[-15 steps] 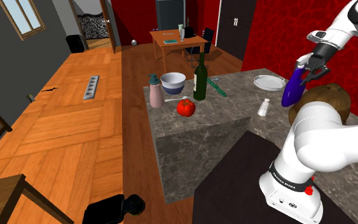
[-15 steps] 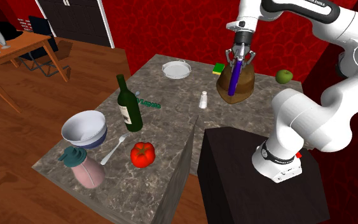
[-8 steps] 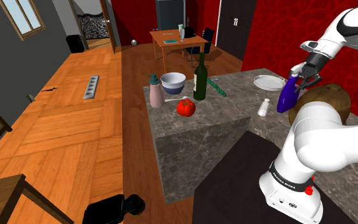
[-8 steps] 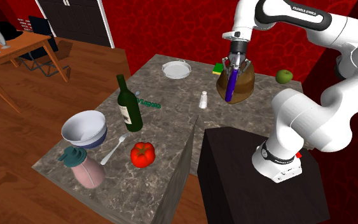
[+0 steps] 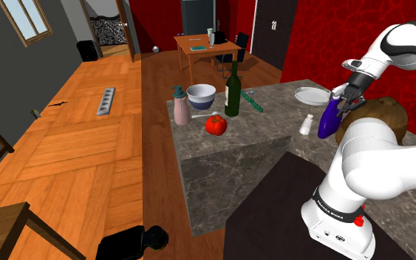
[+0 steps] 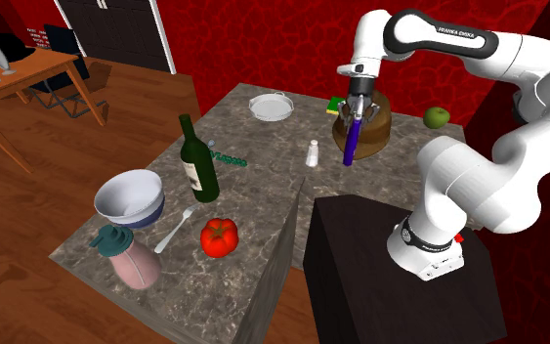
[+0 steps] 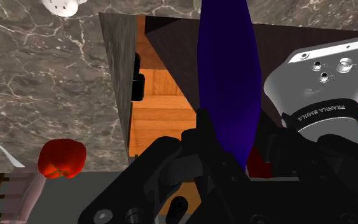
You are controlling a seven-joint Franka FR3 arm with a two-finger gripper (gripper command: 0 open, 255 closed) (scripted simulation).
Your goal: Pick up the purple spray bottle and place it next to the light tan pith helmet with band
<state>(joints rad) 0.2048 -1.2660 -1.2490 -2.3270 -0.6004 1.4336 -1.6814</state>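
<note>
Gripper (image 6: 359,107) pinches the top of a purple bottle (image 6: 351,143), jaws clasped on it. Bottle hangs nearly upright over the marble counter (image 6: 263,171), just beside the brown helmet (image 6: 378,125), between it and a white shaker (image 6: 313,153). Whether its base touches the counter is unclear.

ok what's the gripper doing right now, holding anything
Gripper: closed on the purple spray bottle.
</note>
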